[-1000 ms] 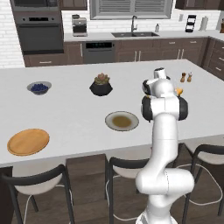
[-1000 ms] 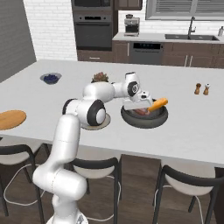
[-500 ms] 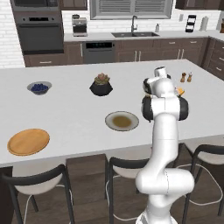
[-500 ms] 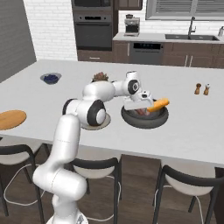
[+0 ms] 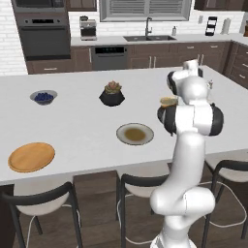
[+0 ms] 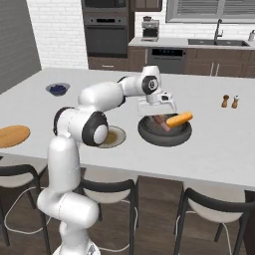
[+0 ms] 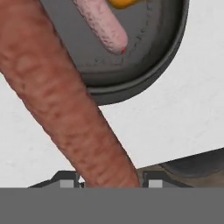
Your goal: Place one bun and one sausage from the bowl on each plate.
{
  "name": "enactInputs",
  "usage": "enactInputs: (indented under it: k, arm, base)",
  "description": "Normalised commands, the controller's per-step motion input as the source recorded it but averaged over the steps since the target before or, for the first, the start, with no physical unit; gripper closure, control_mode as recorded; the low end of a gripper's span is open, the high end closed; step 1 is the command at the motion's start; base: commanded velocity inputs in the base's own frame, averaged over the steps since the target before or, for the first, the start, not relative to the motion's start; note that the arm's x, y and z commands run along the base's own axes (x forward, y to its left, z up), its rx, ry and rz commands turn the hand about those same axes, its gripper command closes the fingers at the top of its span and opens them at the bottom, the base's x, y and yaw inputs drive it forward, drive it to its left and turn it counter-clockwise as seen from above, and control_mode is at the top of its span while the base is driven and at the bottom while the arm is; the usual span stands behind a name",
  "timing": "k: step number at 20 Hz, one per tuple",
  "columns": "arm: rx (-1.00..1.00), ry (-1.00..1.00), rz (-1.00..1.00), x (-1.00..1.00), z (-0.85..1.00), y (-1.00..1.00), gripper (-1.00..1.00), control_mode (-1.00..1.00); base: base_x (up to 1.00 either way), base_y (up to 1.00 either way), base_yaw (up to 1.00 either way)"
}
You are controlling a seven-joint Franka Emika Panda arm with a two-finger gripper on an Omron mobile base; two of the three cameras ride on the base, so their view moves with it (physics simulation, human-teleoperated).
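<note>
Resting on the white island counter (image 6: pixel 214 149), a wide dark grey round bowl (image 6: pixel 165 135) is recorded, with a golden-orange elongated bun (image 6: pixel 179 119) lying across its far rim and a pale pink sausage (image 7: pixel 103 25) on its floor. Directly over the bowl, the two-finger gripper (image 6: pixel 157 110) is seen partly closed on a reddish-brown cylindrical sausage (image 7: pixel 65 100), which rises from between the fingertips. Beside the bowl, a pale grey plate with brownish centre (image 5: pixel 135 134) is listed; well apart, a flat orange-brown wooden plate (image 5: pixel 31 156).
</note>
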Motion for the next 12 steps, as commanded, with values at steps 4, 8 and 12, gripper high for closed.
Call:
enactInputs:
  k: [4,8,12]
  arm:
    - [0.0,-0.09,0.03,-1.0,0.09,0.19,1.0,-1.0]
    - [0.02,-0.17,0.13,-1.0,0.0,0.43,1.0,-1.0]
    - [0.02,-0.02,0.03,-0.25,0.01,0.25,1.0,1.0]
  base:
    - [0.0,0.0,0.0]
    - [0.0,0.0,0.0]
    - [-0.57,0.75,0.09]
